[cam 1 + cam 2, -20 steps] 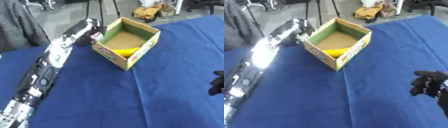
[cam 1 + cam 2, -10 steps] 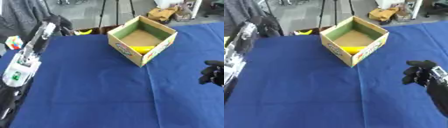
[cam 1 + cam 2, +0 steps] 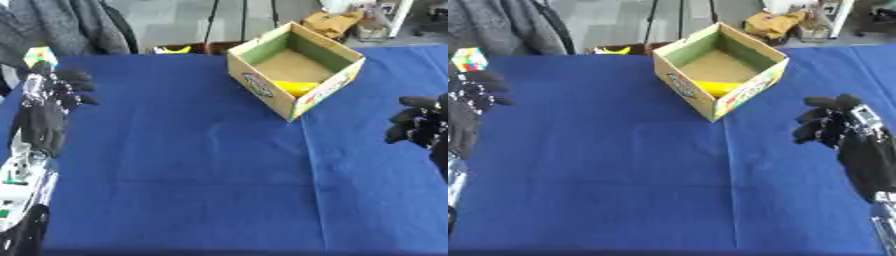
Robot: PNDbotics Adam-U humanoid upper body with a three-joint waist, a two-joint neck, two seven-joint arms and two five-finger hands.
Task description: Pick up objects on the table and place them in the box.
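Observation:
An open cardboard box (image 3: 325,90) stands tilted at the far middle of the blue table (image 3: 192,150). A yellow object (image 3: 296,87), banana-like, lies inside by its near wall. A multicoloured cube (image 3: 469,59) sits at the far left edge. Just short of that cube is my left hand (image 3: 51,97), black, with fingers spread and holding nothing. My right hand (image 3: 833,122) hovers at the right edge, well to the right of and nearer than the box. Its fingers are loosely bent around nothing.
A grey jacket (image 3: 66,25) hangs over a chair behind the table's far left. Tripod legs (image 3: 213,20), a small yellow thing (image 3: 177,49) and brown boxes (image 3: 337,20) stand on the floor beyond the far edge.
The view has shifted. My left arm has drawn back from the box to the table's left edge near the cube. The right hand shows further in and higher.

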